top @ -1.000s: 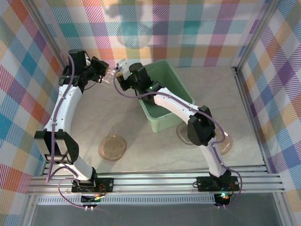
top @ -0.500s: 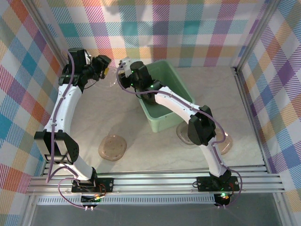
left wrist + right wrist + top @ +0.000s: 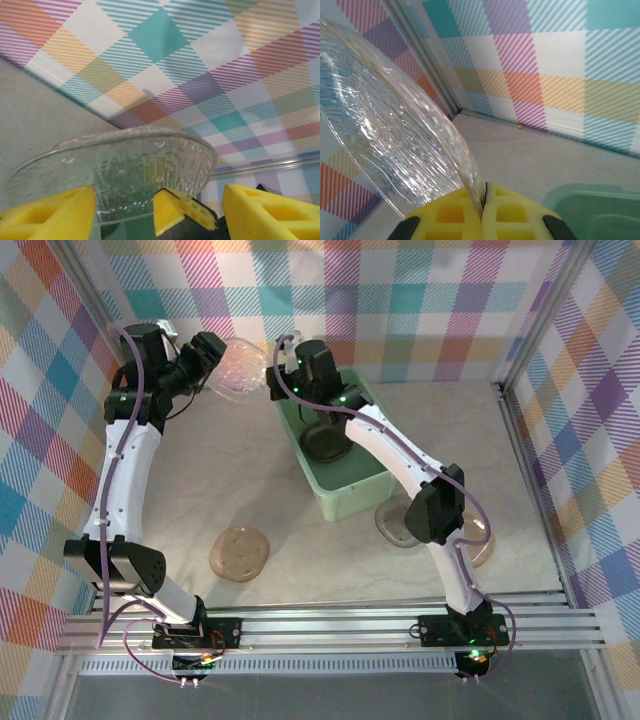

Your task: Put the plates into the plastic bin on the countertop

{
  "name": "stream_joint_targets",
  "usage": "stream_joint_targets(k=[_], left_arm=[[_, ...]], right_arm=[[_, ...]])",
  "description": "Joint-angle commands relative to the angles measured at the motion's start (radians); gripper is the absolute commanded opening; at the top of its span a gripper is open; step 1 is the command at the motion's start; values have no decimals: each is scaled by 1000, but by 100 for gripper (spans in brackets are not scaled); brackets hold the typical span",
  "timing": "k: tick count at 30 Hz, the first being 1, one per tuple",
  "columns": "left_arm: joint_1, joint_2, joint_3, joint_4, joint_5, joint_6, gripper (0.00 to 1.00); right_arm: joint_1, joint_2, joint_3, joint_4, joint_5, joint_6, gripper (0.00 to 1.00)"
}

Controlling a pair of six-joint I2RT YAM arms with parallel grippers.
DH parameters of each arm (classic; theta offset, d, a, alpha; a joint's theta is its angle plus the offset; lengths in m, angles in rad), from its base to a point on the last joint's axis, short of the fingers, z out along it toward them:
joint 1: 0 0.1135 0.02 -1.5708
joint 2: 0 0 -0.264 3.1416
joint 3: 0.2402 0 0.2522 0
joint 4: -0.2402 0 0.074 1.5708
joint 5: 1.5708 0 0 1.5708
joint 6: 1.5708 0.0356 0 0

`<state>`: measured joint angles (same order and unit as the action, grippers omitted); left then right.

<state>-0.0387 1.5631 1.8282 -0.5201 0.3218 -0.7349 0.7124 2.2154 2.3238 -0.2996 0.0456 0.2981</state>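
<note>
Left gripper [image 3: 213, 353]: fingers spread either side of clear plate [image 3: 238, 368].
Right gripper [image 3: 482, 200]: pinching that plate's rim, aloft.
Plastic bin [image 3: 350, 496]: dark plate [image 3: 328, 443] inside.

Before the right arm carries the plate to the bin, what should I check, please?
1. Right pincer shut on the clear plate rim: ok.
2. Left pincer open: ok.
3. Clear plate free of the left fingers: cannot tell; it sits between them.
4. Bin has room: ok, one dark plate inside.
</note>
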Motion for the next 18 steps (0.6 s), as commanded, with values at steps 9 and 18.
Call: stream_joint_targets(k=[9, 18], left_arm=[[9, 21, -5, 66, -72, 152, 68], [13, 110, -103, 220, -41, 208, 68]], right_arm=[[-110, -189, -148, -108, -2, 245, 0], [-186, -319, -357, -198, -21, 403, 0]])
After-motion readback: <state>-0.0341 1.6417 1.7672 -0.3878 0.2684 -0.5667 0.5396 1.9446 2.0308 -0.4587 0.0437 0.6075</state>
